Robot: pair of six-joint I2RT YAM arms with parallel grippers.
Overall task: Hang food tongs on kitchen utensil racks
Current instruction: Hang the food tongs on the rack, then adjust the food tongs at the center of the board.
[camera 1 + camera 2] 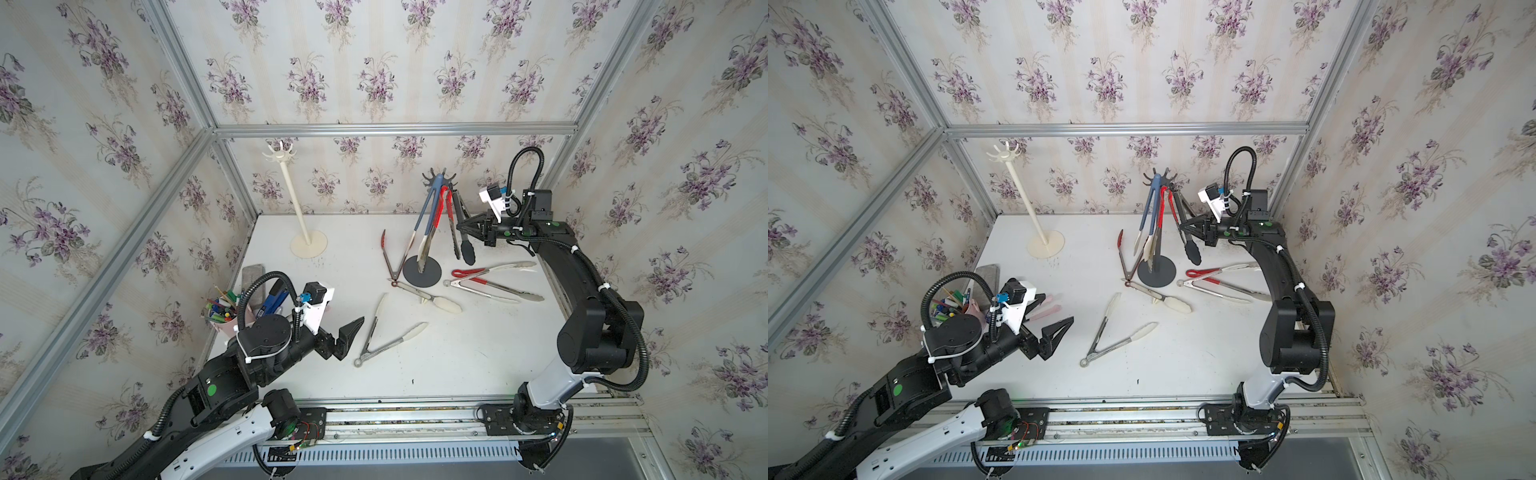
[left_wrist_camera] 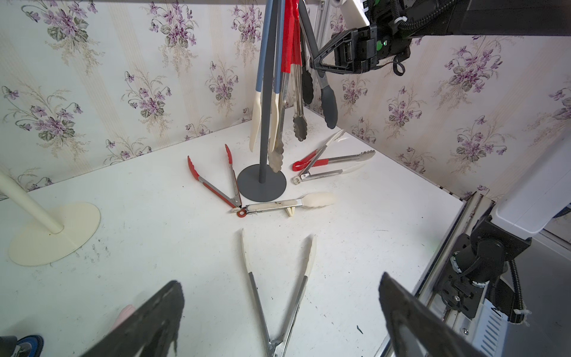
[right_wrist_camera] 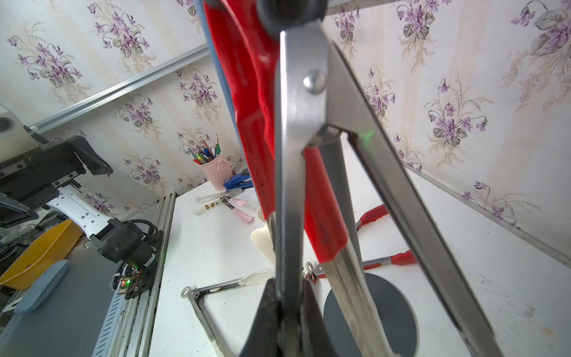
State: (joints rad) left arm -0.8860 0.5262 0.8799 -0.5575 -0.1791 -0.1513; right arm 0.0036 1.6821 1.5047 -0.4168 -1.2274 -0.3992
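The right claw (image 1: 460, 226) pinches the black tongs (image 1: 467, 253) by one arm, just beside the dark rack (image 1: 430, 276). Make sure its top sits well on the rack, then let go slowly. The left claw (image 1: 351, 334) is spread wide.

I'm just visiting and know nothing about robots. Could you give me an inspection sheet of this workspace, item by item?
Surface: white tabletop, scuffed, with dark specks.
Job's things: cream-white utensil rack, hooks bare; dark grey utensil rack carries blue-handled tongs and red-handled tongs, black-tipped tongs hang beside them; open cream-tipped steel tongs and others lie flat.
Clutter: pink cup of pens and blue stapler at the table's left edge.
End effectors: left end effector open, empty, near those open tongs; right end effector shut on the black-tipped tongs.
Cables: black ribbed hose loops over each wrist.
Surroundings: floral wallpaper walls, aluminium frame.
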